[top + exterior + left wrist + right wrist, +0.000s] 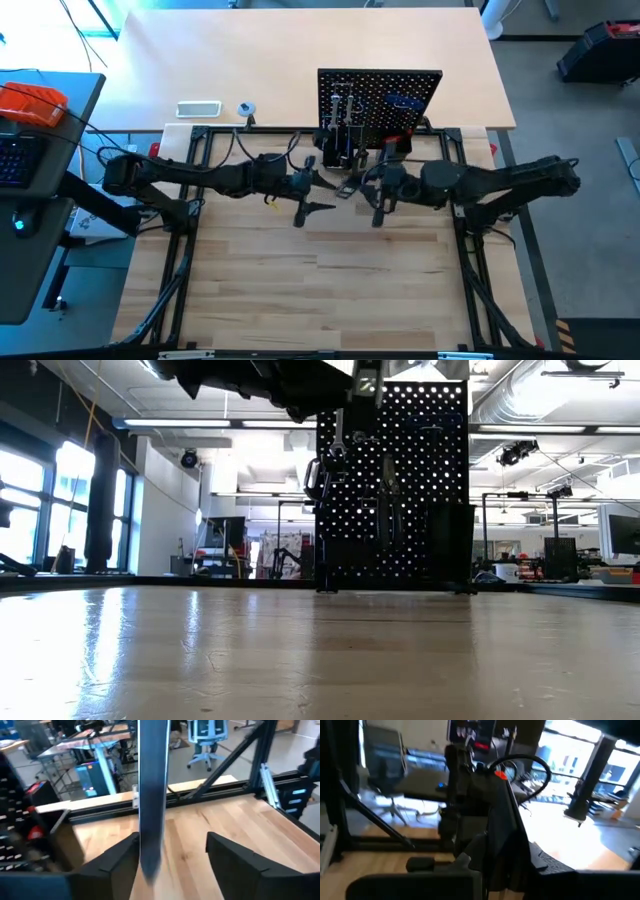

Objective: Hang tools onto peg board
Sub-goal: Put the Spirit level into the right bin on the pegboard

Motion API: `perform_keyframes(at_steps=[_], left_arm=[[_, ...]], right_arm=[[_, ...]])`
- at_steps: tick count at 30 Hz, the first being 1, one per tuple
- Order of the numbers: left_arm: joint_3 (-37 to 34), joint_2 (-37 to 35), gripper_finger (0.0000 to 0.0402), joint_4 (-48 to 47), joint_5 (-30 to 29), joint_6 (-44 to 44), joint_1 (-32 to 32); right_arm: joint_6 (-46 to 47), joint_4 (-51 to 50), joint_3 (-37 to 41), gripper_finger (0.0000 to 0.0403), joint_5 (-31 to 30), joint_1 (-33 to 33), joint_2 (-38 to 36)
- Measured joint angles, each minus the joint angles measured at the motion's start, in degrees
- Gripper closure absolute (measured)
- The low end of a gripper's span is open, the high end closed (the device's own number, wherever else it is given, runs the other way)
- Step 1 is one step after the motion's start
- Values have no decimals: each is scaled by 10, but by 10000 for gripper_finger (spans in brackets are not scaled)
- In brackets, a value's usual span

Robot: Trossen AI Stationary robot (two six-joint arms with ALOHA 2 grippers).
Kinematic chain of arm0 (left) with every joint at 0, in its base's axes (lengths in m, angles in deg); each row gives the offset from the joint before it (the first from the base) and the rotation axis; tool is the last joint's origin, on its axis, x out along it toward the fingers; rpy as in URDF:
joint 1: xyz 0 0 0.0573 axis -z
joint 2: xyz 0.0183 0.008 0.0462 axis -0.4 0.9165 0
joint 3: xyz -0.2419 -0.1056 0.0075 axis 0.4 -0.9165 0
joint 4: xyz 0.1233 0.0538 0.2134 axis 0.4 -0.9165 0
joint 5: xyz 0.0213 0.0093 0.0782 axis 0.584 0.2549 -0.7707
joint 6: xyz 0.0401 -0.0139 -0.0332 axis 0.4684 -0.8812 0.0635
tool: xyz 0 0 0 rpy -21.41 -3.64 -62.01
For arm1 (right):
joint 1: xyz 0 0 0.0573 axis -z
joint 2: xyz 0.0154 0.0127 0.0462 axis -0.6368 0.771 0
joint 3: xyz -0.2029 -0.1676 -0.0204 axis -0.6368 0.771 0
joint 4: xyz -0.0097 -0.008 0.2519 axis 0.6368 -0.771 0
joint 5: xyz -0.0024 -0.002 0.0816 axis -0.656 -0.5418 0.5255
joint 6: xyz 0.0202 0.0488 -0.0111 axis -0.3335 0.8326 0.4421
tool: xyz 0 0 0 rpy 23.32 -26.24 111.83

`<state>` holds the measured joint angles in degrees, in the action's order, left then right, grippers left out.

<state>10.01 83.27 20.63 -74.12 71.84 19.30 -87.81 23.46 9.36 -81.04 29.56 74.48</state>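
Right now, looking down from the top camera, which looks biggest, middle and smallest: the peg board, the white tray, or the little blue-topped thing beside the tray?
1. peg board
2. white tray
3. little blue-topped thing

Two robot arms, one left gripper [318, 194] and one right gripper [366, 190], meet before one black peg board [380, 95] carrying several hanging tools [345, 125], too tightly clustered to count. One white tray [198, 109] and one orange object [32, 103] sit apart.
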Motion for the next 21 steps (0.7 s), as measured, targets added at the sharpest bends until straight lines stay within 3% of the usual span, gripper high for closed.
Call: perform_keyframes(at_steps=[4, 11, 16, 21], left_arm=[[-1, -36, 165, -47, 3, -1, -24], [-1, -92, 161, -182, -1, 15, -49], [-4, -98, 161, -244, -1, 17, -51], [-39, -98, 161, -207, 41, 3, -47]], right_arm=[[-11, -146, -81, 362, -37, 10, -2], [11, -387, -175, 362, -61, 62, -2], [-9, -436, -161, 362, -47, 120, -5], [-31, -419, -120, 362, -9, 178, -19]])
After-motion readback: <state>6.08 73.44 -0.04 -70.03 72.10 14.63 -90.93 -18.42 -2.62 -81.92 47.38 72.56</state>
